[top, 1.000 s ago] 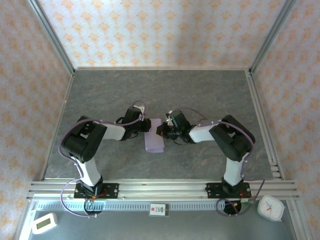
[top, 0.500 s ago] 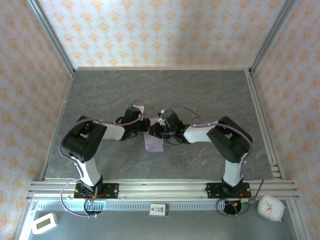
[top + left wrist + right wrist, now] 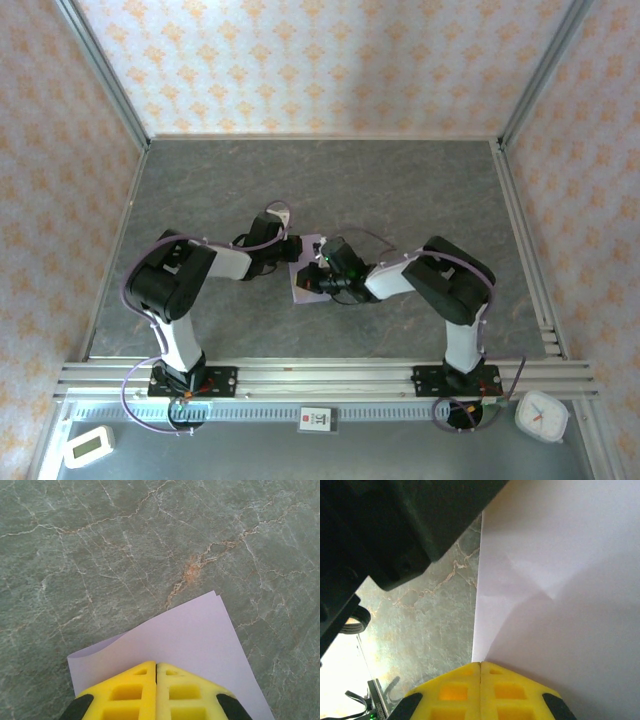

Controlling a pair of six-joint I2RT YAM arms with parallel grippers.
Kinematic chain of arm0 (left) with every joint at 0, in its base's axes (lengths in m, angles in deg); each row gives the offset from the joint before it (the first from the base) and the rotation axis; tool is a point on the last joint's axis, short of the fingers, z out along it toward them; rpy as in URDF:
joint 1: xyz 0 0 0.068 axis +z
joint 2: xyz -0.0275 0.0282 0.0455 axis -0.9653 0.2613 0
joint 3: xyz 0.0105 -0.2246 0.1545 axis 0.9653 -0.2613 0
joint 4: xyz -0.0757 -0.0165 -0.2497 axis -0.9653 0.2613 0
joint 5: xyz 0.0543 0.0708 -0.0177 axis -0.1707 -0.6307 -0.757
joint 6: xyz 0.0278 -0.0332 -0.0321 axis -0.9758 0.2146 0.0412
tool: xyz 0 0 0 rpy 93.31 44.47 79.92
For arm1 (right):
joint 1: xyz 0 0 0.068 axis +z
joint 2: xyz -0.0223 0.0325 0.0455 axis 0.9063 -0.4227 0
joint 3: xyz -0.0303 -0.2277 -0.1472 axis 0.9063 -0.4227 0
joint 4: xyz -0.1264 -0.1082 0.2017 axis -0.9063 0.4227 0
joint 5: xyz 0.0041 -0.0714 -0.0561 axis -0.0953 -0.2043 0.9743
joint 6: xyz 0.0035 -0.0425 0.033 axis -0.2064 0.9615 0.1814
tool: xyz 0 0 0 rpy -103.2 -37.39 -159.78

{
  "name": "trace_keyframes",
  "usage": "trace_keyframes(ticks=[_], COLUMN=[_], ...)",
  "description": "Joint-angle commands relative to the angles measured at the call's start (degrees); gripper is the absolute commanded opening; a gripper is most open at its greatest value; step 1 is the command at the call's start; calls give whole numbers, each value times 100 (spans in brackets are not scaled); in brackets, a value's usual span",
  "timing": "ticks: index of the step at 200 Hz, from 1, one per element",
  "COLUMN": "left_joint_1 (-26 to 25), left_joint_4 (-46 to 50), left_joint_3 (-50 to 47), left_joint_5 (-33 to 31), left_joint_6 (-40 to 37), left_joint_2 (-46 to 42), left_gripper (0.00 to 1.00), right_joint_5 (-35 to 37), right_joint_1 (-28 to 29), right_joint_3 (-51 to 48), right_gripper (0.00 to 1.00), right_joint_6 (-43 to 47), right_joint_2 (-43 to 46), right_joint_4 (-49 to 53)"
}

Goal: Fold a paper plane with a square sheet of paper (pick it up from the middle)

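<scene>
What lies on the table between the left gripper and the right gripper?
The square sheet of paper lies between the left gripper and the right gripper, on the grey table. The top view shows this.

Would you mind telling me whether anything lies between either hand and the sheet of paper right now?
Nothing visible does. The left hand and the right hand, both shut, sit right at the lilac sheet of paper, with only the marbled table around it.
</scene>
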Motion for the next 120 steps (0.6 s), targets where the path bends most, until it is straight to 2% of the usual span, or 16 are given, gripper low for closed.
trace_keyframes(ticks=[1, 28, 54, 88, 120], left_joint_1=[-27, -25, -30, -29, -28], left_joint_4=[246, 234, 232, 214, 190], left_joint_3=[5, 53, 95, 68, 32], left_joint_5=[-159, -138, -96, -56, -46], left_joint_6=[62, 63, 49, 32, 22], left_joint_2=[266, 310, 347, 357, 374], left_gripper=[0, 0, 0, 0, 0], right_joint_5=[155, 242, 252, 399, 556], right_joint_1=[47, 142, 145, 145, 145], right_joint_3=[-185, -130, -205, -42, 224], right_gripper=[0, 0, 0, 0, 0], right_joint_6=[100, 615, 702, 537, 412], right_joint_2=[170, 311, 778, 1162, 1091], right_joint_4=[480, 1311, 1490, 1325, 1037])
